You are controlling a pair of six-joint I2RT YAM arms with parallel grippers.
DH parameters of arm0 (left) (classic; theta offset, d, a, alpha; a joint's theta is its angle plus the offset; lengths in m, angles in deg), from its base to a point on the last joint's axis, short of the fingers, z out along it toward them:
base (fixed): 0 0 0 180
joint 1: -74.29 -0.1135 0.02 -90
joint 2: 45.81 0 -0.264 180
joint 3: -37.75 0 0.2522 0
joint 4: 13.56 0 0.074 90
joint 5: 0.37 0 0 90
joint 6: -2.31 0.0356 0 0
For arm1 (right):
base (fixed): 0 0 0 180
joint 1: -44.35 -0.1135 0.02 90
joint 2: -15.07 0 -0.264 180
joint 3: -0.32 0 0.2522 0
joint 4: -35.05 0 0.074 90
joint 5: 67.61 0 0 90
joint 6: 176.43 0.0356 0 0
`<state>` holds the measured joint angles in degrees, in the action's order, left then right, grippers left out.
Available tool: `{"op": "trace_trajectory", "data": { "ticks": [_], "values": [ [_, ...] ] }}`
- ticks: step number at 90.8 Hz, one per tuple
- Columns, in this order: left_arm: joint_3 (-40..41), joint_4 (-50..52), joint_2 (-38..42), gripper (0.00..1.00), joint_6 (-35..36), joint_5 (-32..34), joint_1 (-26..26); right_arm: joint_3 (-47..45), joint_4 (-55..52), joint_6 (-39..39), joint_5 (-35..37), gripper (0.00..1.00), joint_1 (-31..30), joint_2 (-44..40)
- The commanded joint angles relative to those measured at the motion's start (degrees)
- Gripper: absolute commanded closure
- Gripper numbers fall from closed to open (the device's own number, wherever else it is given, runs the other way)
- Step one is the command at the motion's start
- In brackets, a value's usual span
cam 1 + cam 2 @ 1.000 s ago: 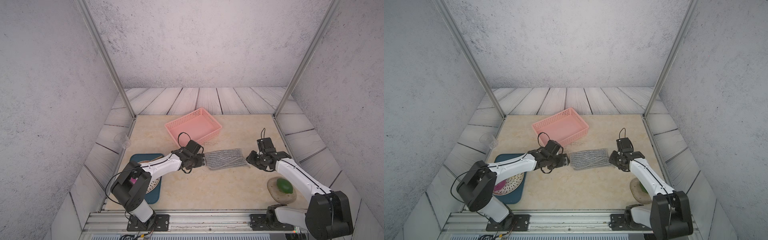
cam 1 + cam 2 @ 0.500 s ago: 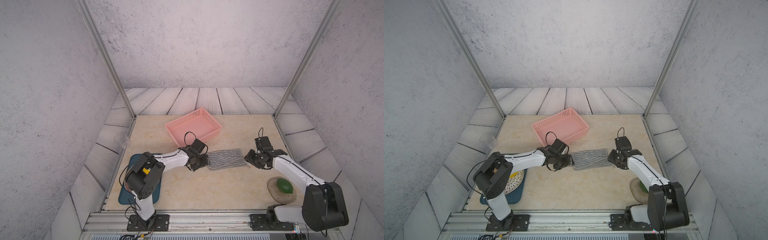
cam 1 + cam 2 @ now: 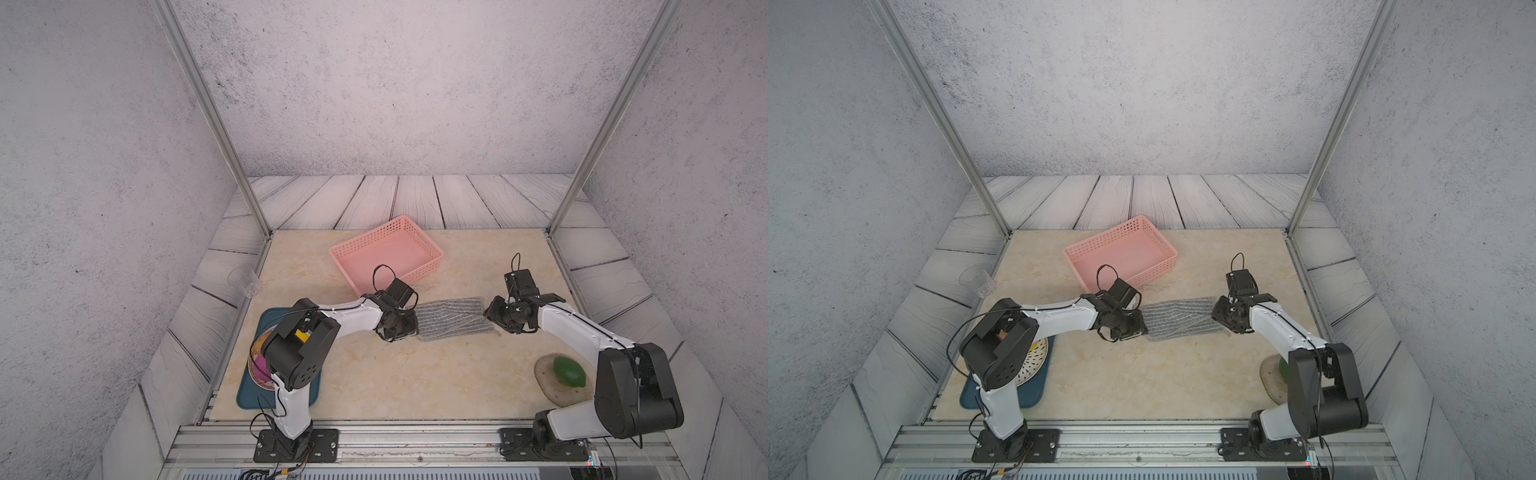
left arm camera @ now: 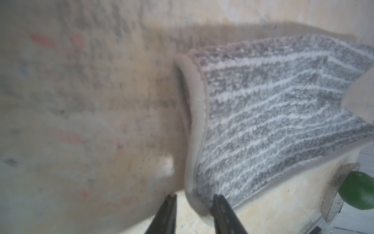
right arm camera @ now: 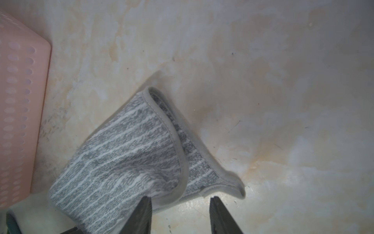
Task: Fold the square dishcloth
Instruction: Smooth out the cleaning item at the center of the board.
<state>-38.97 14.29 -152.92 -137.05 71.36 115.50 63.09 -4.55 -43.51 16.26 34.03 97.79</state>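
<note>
The square dishcloth (image 3: 451, 318) lay doubled over near the middle of the counter (image 3: 374, 382), just on the front-edge side of the pink basket (image 3: 434, 259), with a pincer at each short end. The left pincer (image 4: 194, 199) stood apart, its fingers straddling the hemmed corner, one finger touching the cloth. The right pincer (image 5: 180, 199) was also apart, with its fingers still above the opposite end.

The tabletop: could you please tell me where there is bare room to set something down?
Free: the near strip between the blue tray and the wooden board, in front of the dishcloth; the far right corner beside the pink basket. Crowded: mid-table, where the left gripper and right gripper flank it.
</note>
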Motion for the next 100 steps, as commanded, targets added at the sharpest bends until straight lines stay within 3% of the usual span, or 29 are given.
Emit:
{"op": "trace_trajectory", "data": {
  "ticks": [1,7,23,33,66,79,100],
  "values": [
    [-0.94,1.19,-1.00,0.65,0.40,-0.26,-0.17,1.09,-0.02,0.24,-1.11,0.55,0.01,0.96],
    [-0.98,1.29,-1.08,0.65,0.43,-0.42,-0.17,0.85,0.07,0.32,-1.23,0.56,0.00,1.20],
    [-0.63,1.32,-1.00,0.46,0.48,-1.09,0.00,0.06,0.52,0.66,-1.60,0.56,-0.05,1.44],
    [-0.85,1.05,-1.37,0.44,0.49,-1.87,0.33,-0.13,0.75,0.74,-1.67,0.57,-0.04,1.79],
    [-1.05,0.94,-2.39,0.69,0.58,-2.30,0.54,-1.09,3.61,1.76,-5.12,0.57,-0.04,3.69],
    [-1.14,1.59,-2.17,0.84,0.78,-1.72,0.54,-1.74,4.58,2.32,-6.22,0.57,0.01,4.67],
    [-1.48,3.56,-0.03,0.97,2.04,0.23,0.54,-2.25,5.11,2.68,-6.43,0.64,-0.03,5.39]
  ]
}}
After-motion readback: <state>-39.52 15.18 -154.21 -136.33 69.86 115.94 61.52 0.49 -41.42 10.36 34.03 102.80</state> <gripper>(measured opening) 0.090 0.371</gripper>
